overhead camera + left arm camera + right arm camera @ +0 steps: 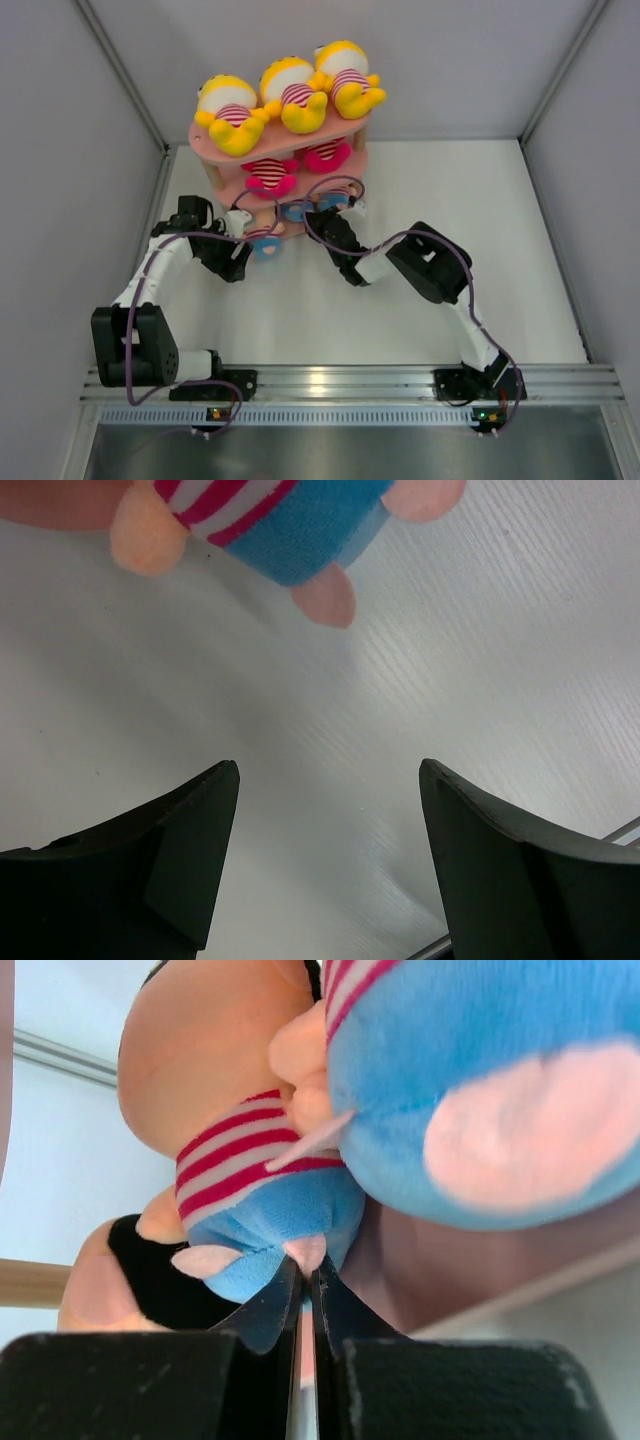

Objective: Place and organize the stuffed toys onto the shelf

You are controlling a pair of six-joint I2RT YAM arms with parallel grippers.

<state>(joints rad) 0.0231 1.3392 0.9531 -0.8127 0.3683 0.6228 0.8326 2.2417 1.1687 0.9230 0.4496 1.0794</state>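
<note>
The pink shelf (204, 141) stands at the back of the table. Three yellow stuffed toys (290, 92) lie on its top board, and two striped toys (270, 173) on the middle board. Blue-bottomed toys (297, 211) sit low at the shelf's front. My right gripper (308, 1265) is shut on the small pink foot of one blue-bottomed toy (262, 1210); a second blue-bottomed toy (480, 1070) looms close beside it. In the top view the right gripper (325, 214) reaches to the front of the shelf's lowest board. My left gripper (330, 780) hangs open and empty over the table, just short of another blue-bottomed toy (285, 525).
Grey walls close in the white table (440, 200) on the left, right and back. A wooden shelf post (30, 1282) shows left of the held toy. A metal rail (350, 380) runs along the near edge by the arm bases.
</note>
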